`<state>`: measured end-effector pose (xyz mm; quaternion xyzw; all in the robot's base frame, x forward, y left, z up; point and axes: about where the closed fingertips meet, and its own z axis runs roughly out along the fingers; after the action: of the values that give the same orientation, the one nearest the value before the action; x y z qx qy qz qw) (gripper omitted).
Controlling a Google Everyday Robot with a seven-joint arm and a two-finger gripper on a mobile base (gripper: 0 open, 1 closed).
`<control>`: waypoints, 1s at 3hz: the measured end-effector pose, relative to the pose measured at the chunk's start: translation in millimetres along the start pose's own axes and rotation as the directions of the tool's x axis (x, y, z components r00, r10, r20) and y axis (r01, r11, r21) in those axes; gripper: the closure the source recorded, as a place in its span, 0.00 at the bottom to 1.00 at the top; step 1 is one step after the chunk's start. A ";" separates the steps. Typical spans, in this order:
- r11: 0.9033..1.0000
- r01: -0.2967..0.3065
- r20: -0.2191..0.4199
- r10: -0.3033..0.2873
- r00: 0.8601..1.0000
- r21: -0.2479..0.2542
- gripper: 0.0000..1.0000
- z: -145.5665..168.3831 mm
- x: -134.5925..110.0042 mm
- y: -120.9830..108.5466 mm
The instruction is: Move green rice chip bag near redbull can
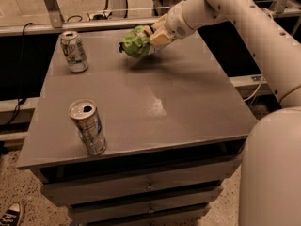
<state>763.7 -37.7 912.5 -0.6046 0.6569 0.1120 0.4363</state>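
Note:
The green rice chip bag (134, 42) is crumpled and held in my gripper (149, 38), lifted a little above the far middle of the grey table (188, 102). The gripper is shut on the bag's right end. The redbull can (87, 126), slim and silver with blue-grey panels and an open top, stands upright near the table's front left corner, well away from the bag.
A wider whitish can with green print (74, 51) stands at the far left of the table. My white arm (263, 27) spans the right side. Drawers sit under the tabletop (150, 187). A shoe (10, 214) lies on the floor at lower left.

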 end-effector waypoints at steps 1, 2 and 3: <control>0.999 0.024 0.012 -0.024 1.000 -0.040 1.00 -24.0 5.9 26.6; 0.996 0.035 0.037 -0.032 0.999 -0.083 1.00 -42.1 9.0 55.8; 0.992 0.042 0.073 -0.034 0.997 -0.122 1.00 -53.9 7.9 80.5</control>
<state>669.1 -60.0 908.3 -0.6384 0.6214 0.1651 0.4232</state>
